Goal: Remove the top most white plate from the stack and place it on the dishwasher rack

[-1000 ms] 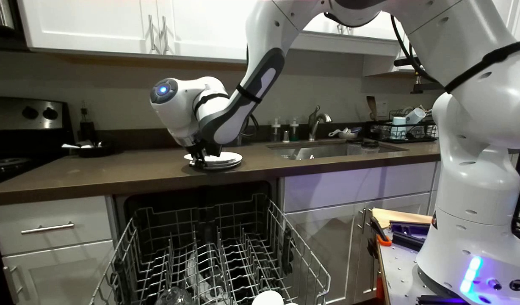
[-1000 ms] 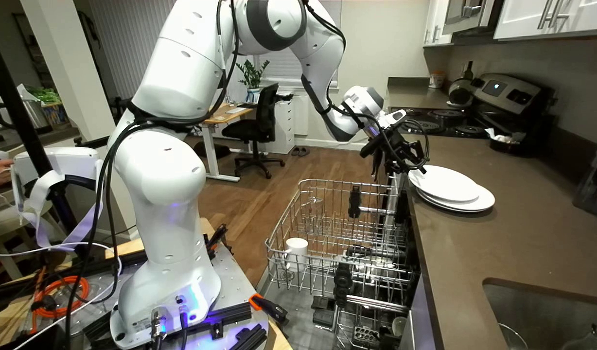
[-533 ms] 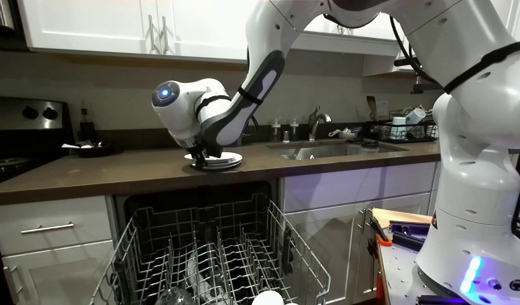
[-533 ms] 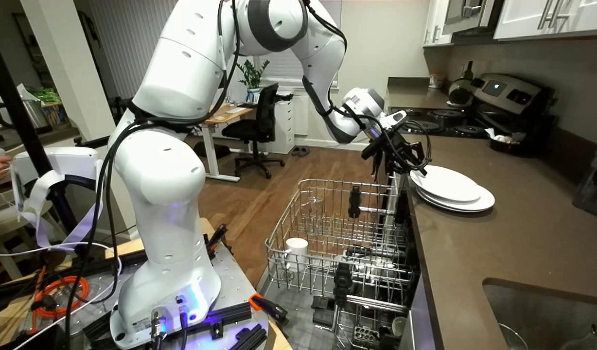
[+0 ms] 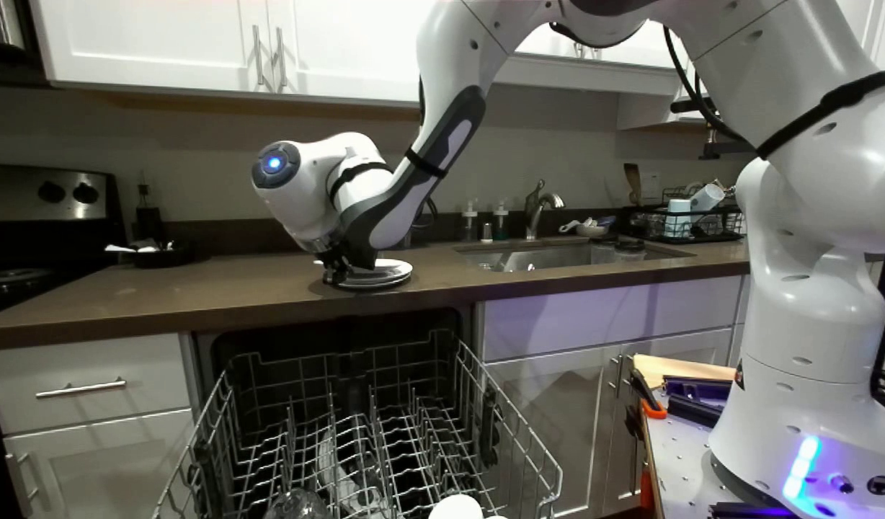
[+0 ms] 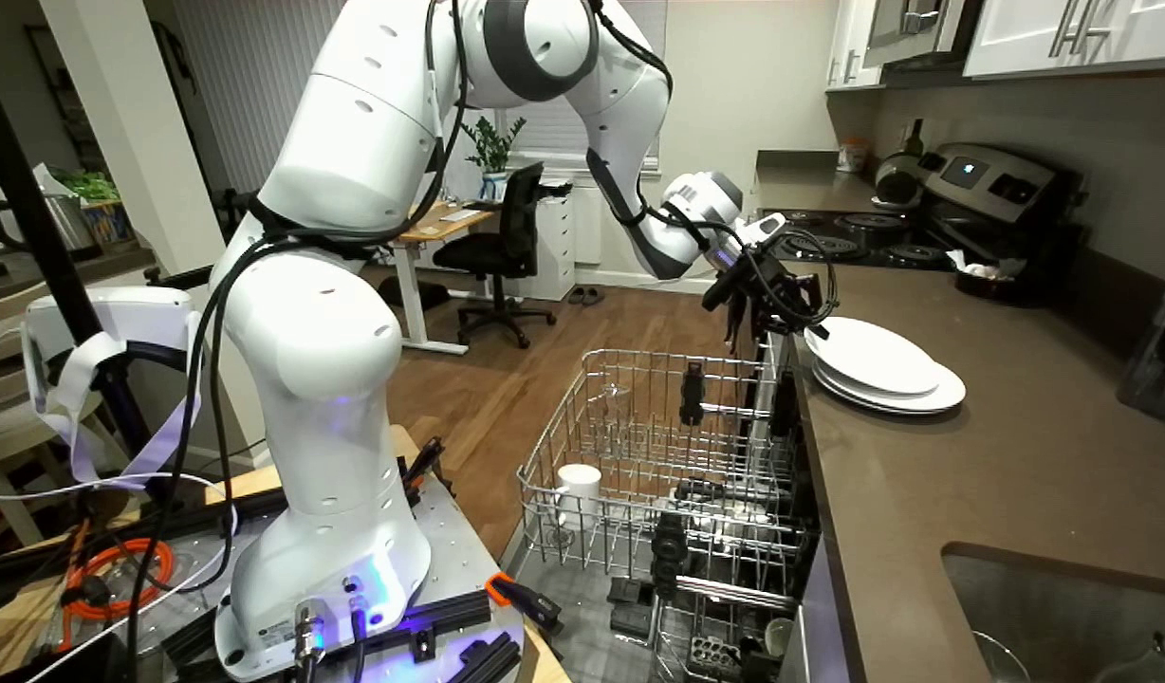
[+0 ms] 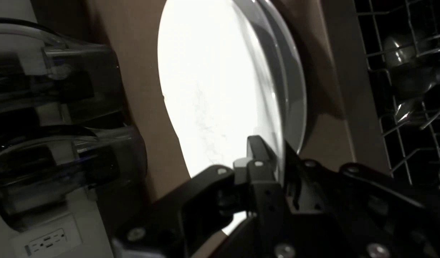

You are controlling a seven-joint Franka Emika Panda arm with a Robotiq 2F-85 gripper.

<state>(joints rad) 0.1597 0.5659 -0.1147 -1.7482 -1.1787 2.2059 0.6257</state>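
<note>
The top most white plate (image 6: 867, 356) shows in both exterior views (image 5: 386, 267) and fills the middle of the wrist view (image 7: 213, 71). It is tilted, its gripped edge raised off the stack (image 6: 941, 396), whose lower plates lie flat on the counter; their edges show in the wrist view (image 7: 297, 96). My gripper (image 7: 273, 148) has one finger on each side of the plate's rim and is shut on it. In exterior views the fingertips (image 5: 333, 275) are dark and partly hidden by the wrist. The dishwasher rack (image 5: 511, 406) is pulled out below the counter.
A white mug (image 6: 579, 489) stands in the rack, with clear glassware (image 5: 297, 504) nearby. The brown counter's front edge (image 5: 428, 295) lies between stack and rack. A sink (image 5: 550, 256) and a stove (image 6: 858, 237) flank the counter. Glass vessels (image 7: 62, 157) show in the wrist view.
My gripper has risen very slightly, and the held edge of the top plate has come up a little with it, so the plate tilts slightly more. The lower plates have not moved.
</note>
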